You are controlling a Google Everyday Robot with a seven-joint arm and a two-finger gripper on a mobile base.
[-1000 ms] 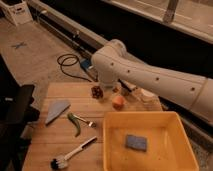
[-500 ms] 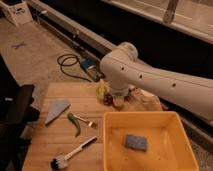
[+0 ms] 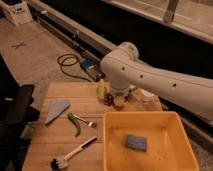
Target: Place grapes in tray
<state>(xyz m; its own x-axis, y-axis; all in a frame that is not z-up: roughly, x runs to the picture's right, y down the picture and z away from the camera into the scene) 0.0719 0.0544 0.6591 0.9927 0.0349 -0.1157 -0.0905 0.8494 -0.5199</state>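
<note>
Here we have the gripper [image 3: 118, 100] up over the far side of the wooden board [image 3: 47, 135], right at the grapes [image 3: 109, 99], though we cannot tell its state, so we leave open whether this is the grasping or the carrying step; still to be finished is the carry near-right to the tray [image 3: 111, 150]. We count one grape bunch, one yellow tray holding one blue-grey sponge [image 3: 136, 142], one green chili pepper [image 3: 75, 123], one fork [image 3: 87, 121], one brush [image 3: 70, 154] and one yellow bottle [image 3: 101, 89].

Robot test bay, lab-like — concrete floor [image 3: 35, 60], cable [image 3: 68, 64], tool [image 3: 116, 101] over wooden table [image 3: 52, 137]
</note>
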